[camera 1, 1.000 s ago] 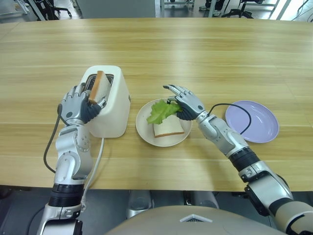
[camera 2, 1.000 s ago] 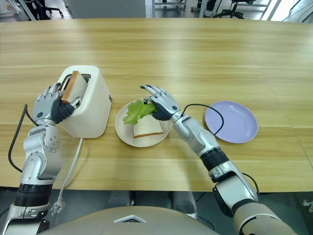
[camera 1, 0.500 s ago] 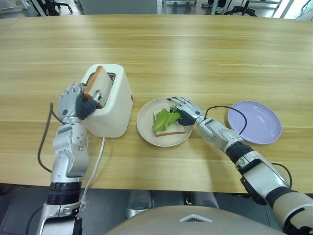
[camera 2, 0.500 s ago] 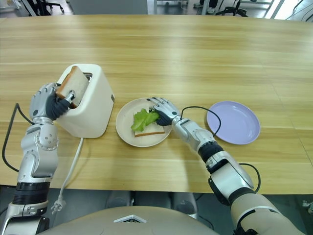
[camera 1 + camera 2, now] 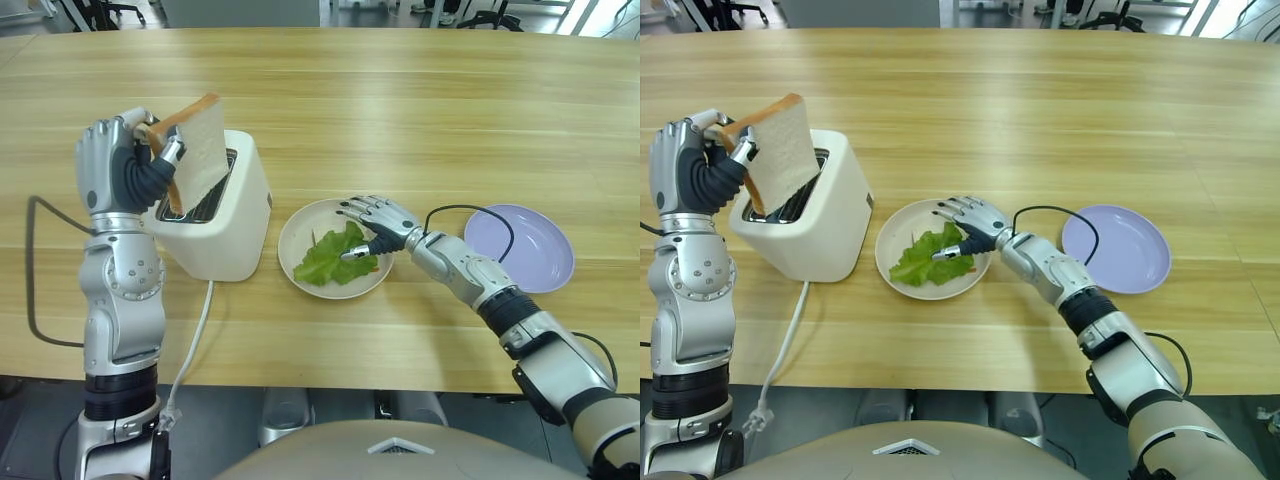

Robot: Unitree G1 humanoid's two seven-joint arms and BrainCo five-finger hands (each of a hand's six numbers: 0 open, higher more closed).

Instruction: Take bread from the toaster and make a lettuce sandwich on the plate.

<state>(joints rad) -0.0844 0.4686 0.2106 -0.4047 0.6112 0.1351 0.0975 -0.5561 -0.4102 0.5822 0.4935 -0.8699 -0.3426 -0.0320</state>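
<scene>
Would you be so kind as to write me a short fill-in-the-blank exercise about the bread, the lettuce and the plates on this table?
1. The left robot hand holds a tilted slice of bread over the ____.
2. The right robot hand, fingers open, is over the green ____ on the cream plate.
3. The empty plate beyond the right robot hand is ____ in colour.

Missing words: toaster; lettuce; purple.

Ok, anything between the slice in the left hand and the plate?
Yes: the right hand hovers over the right half of the plate, above the lettuce, where the bread slice in the left hand must land. Nothing else stands between toaster and plate.
</scene>
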